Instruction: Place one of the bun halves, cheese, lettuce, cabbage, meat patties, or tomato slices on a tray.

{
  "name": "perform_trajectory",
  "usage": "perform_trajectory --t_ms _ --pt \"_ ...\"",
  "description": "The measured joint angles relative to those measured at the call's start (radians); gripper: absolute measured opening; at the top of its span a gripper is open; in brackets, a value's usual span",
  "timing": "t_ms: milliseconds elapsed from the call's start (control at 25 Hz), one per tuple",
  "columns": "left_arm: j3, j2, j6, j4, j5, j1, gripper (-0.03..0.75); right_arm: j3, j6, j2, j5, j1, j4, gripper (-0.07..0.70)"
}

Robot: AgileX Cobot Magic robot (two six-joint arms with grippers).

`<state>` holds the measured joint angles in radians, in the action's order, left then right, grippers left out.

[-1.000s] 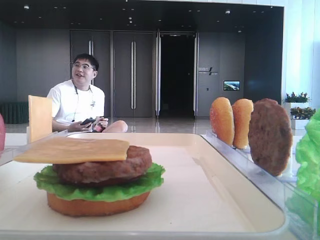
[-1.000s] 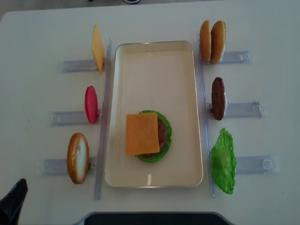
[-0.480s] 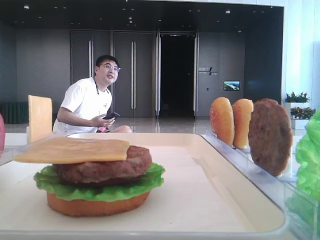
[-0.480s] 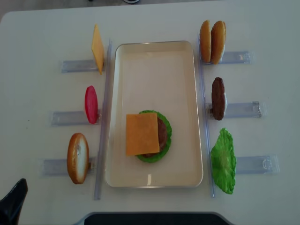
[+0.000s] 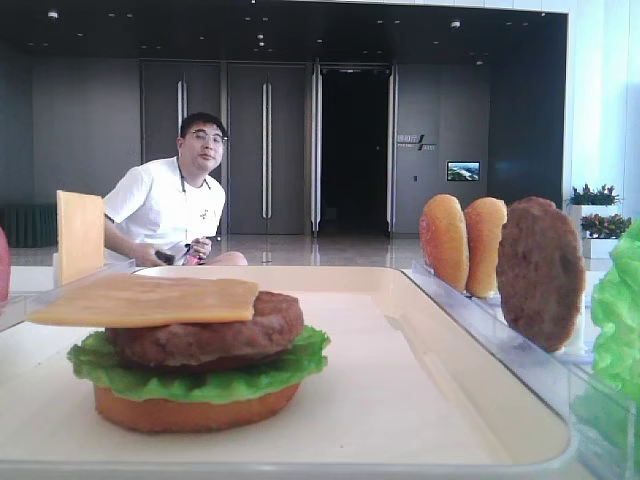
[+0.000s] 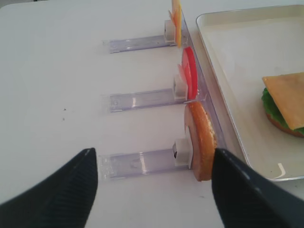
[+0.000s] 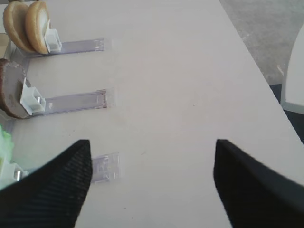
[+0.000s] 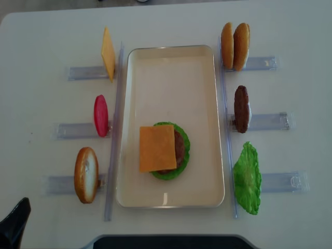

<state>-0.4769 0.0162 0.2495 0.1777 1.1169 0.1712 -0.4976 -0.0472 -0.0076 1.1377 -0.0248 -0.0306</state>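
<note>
Lying flat on the tray [image 8: 207, 78], cheese [image 8: 157, 148] tops the stack; both tools [image 6: 152, 190] [image 7: 152, 185] spread, empty.

One large cream-white rectangular tray [image 8: 171, 54] carries one stack, made up of one round golden-orange bun half [image 5: 195, 408], one bright green ruffled lettuce leaf [image 5: 200, 372], one thick dark brown meat patty [image 5: 205, 335] and one flat square yellow-orange cheese slice [image 8: 157, 148]. Standing in six clear plastic racks [image 8: 267, 122] are three more bun halves [image 8: 234, 46] (two together, one alone), one patty [image 8: 241, 108], one lettuce leaf [image 8: 247, 179], one upright cheese slice [image 8: 108, 54] and one red tomato slice [image 6: 188, 76]. One man in a white T-shirt [image 5: 180, 205] sits behind.
</note>
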Motion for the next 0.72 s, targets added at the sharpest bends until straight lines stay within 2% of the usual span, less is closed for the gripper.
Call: perform_trajectory --t_ms 720 --pt "0.000 0.000 0.000 0.000 0.000 0.000 0.569 0.000 0.000 0.000 0.000 0.000 0.000 0.537"
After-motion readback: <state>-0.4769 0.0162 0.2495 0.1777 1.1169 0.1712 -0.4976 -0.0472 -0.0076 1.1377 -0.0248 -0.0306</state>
